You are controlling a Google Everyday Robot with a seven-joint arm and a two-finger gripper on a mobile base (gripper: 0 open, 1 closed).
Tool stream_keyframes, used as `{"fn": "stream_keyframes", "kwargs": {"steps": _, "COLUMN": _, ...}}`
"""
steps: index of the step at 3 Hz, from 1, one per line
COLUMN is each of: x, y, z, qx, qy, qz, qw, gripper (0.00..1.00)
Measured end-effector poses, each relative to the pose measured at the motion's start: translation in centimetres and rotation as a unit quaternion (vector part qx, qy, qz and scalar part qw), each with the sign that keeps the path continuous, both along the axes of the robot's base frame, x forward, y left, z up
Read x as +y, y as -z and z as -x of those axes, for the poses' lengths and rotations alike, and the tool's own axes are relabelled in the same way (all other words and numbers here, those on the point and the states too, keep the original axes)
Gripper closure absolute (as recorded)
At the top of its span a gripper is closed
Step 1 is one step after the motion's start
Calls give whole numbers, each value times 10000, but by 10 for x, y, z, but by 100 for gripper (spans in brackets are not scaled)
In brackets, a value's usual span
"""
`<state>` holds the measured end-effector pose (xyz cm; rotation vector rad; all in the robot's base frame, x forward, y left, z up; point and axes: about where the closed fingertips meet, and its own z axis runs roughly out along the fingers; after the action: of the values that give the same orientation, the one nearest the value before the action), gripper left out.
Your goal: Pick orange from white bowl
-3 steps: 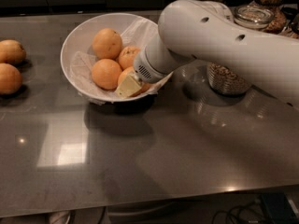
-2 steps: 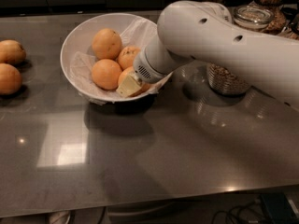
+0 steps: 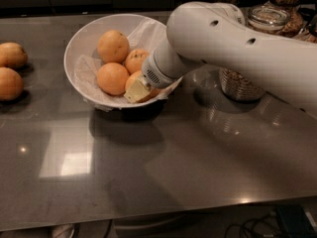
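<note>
The white bowl (image 3: 79, 43), lined with crumpled white paper, stands at the back left of the dark table and holds several oranges. One orange (image 3: 113, 46) is at the back, one (image 3: 112, 78) at the front left and one (image 3: 134, 59) in the middle. My gripper (image 3: 135, 90) reaches down into the bowl's right front part, at a fourth orange (image 3: 132, 78) that it partly hides. My white arm (image 3: 237, 48) comes in from the right over the bowl's rim.
Two loose oranges (image 3: 11, 55) (image 3: 9, 83) lie on the table at the far left. Glass jars (image 3: 242, 81) (image 3: 269, 15) stand behind and under my arm at the right. The table's front edge (image 3: 148, 217) runs along the bottom.
</note>
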<state>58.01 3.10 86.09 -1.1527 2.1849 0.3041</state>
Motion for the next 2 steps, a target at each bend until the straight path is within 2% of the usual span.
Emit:
{"fn": "stream_keyframes", "kwargs": {"steps": 1, "x": 0, "y": 0, "z": 0, "qx": -1, "qy": -2, "qz": 0, "qw": 10000, "gripper": 100}}
{"fn": "stream_keyframes", "kwargs": {"steps": 2, "x": 3, "y": -6, "z": 2, "qx": -60, "qy": -81, "qz": 6, "qw": 9999, "gripper": 100}}
